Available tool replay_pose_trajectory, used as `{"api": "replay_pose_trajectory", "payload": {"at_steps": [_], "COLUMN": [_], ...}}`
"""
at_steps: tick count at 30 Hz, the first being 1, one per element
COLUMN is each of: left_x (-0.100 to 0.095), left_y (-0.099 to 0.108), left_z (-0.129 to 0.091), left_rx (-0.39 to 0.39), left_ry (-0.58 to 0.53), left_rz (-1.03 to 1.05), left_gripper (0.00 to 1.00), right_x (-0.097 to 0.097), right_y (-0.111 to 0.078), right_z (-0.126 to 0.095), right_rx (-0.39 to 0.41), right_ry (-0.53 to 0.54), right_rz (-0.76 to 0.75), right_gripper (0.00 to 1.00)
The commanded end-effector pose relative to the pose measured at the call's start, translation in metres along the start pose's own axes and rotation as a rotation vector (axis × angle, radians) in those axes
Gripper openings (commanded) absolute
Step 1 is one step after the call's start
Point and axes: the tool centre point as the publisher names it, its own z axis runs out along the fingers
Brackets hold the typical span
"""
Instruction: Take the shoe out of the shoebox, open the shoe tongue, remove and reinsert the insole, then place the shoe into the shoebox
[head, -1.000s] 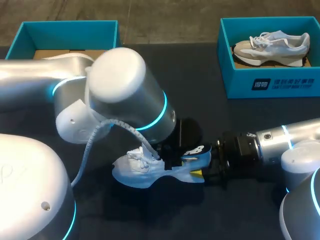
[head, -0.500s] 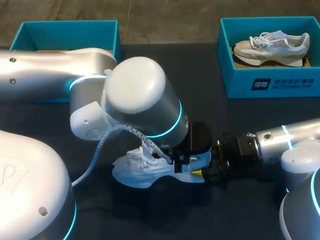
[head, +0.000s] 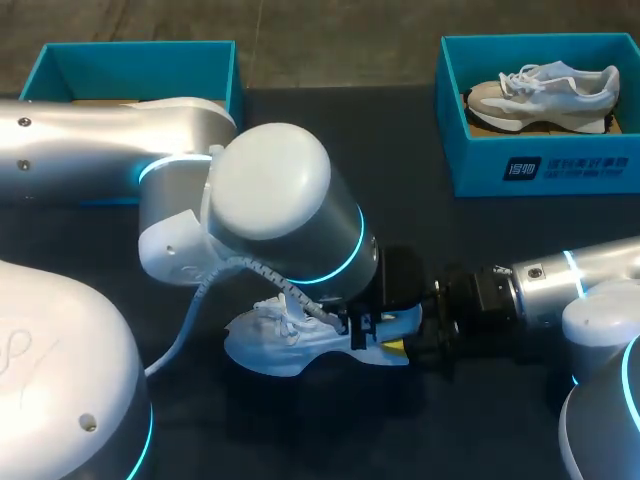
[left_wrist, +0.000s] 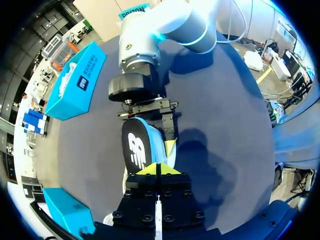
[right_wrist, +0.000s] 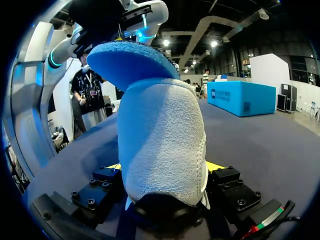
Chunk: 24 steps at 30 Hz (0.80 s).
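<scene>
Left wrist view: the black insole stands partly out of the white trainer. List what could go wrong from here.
1. The left pincer nips only the rim of the black-topped, blue-backed foam insole; it may slip free.
2. The right pincer clamps only the heel of the white lace-up trainer; a pull might drag the shoe loose.
3. The left arm covers much of the trainer in the head view, hiding any snag.

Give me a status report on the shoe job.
Done: the shoe is out of the shoebox and lies on the table. In hand: the right tool grips its heel while the left tool pinches the insole, which stands up out of the shoe; whether it is coming out or going back in I cannot tell. Left: seat the insole, then place the shoe in the shoebox.
</scene>
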Motion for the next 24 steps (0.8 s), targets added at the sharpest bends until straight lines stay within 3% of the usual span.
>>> {"api": "replay_pose_trajectory", "payload": {"at_steps": [1, 24], "left_x": [-0.001, 0.016], "left_y": [0.003, -0.006], "left_z": [-0.019, -0.084], "left_rx": [0.010, -0.008], "left_ry": [0.007, -0.029], "left_rz": [0.000, -0.055], "left_gripper": [0.00, 0.00], "right_x": [0.001, 0.001], "right_y": [0.000, 0.000], "right_z": [0.001, 0.001], "right_rx": [0.002, 0.002], "right_ry": [-0.002, -0.002], "right_rz": [0.001, 0.001], "right_gripper": [0.00, 0.00]}}
